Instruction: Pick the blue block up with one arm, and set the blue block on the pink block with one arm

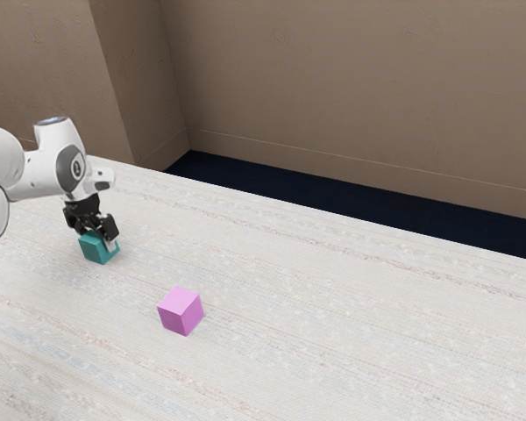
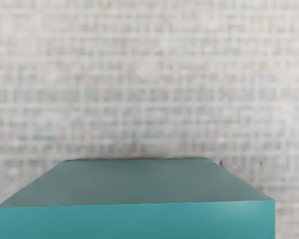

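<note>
Presently, the blue block [image 1: 97,251], rendered more teal than blue, is found well apart from the pink block [image 1: 180,310], off toward the exterior view's left of it and farther back. It is seen at or just above the worktop [image 1: 351,307]; whether its underside has cleared the surface cannot be told. In the wrist view the blue block [image 2: 134,204] is shown directly under the hand, its top face flat and level.

The pincer [image 1: 95,231] is set down over the block's upper part, with one black finger laid against each of two opposite sides, so the block is judged to be clamped between them. The arm [image 1: 35,167] is reached in from the side of the scene away from the pink block.

The pink block is left untouched, standing alone on the worktop with nothing on it.

The step in hand is judged to be the grasp, at the start of the pick-up. A straight lift is called for next, high enough that the pink block's top is cleared, and then a carry across until the blue block is centred above it. Squareness of the two blocks should be kept, lest the upper one be set down overhanging an edge.
</note>
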{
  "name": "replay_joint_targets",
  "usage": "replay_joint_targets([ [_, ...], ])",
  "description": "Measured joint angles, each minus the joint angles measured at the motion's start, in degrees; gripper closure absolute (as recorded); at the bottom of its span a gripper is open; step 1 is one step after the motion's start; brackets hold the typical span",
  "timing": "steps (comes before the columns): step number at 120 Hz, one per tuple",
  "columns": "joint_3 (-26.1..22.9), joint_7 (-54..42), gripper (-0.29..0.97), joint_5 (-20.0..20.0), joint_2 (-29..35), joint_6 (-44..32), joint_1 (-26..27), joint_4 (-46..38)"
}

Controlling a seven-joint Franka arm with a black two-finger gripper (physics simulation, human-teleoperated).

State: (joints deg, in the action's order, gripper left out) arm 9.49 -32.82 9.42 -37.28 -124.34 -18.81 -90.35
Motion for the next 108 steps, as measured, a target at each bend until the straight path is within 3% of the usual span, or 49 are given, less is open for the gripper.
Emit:
replay_joint_targets([
  [56, 0.12, 1.87, 0.28, -0.78, -0.12, -0.06, 0.00, 0.41],
  [85, 0.11, 2.90, 0.35, -1.76, 0.37, -0.23, -0.01, 0.40],
  [108, -1.64, 3.79, 0.37, -3.25, 8.02, 0.47, 0.18, -3.61],
])
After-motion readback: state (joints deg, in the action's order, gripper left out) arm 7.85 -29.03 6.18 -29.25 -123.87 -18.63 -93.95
